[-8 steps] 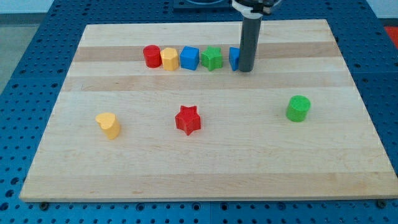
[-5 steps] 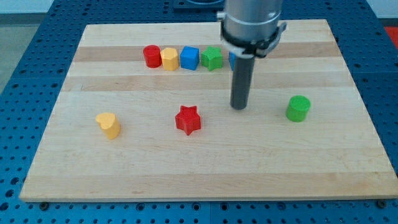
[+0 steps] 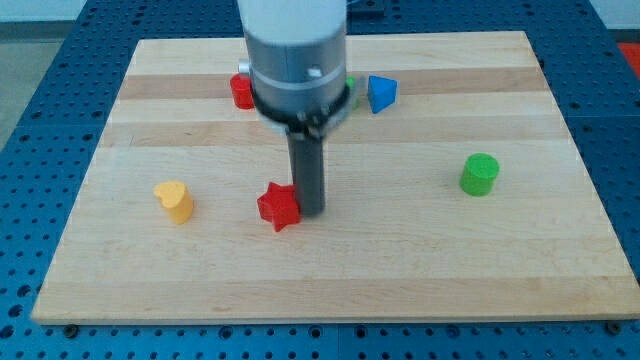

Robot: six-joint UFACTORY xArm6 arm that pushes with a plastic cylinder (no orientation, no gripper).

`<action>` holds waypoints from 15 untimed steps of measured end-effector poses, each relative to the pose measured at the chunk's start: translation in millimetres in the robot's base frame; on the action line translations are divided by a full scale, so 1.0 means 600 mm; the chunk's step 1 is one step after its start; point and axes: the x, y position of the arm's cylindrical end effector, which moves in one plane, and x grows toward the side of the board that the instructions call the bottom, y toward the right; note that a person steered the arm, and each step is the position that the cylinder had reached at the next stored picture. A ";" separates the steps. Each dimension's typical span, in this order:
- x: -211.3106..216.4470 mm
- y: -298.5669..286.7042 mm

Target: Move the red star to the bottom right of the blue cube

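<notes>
The red star (image 3: 278, 207) lies on the wooden board (image 3: 420, 250), left of the middle. My tip (image 3: 308, 210) touches the star's right side. The arm's grey body hides the blue cube and most of the row of blocks near the view's top. Of that row I see only a red block (image 3: 240, 91) at the left, a sliver of a green block (image 3: 351, 86) and a blue triangular block (image 3: 380, 93) at the right.
A yellow heart-shaped block (image 3: 175, 201) lies left of the star. A green cylinder (image 3: 480, 174) stands at the right. The board rests on a blue perforated table (image 3: 40, 120).
My tip has moved from beside the top row down and to the left, reaching the red star. The star has shifted a little left and down.
</notes>
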 end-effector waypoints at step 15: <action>0.009 -0.129</action>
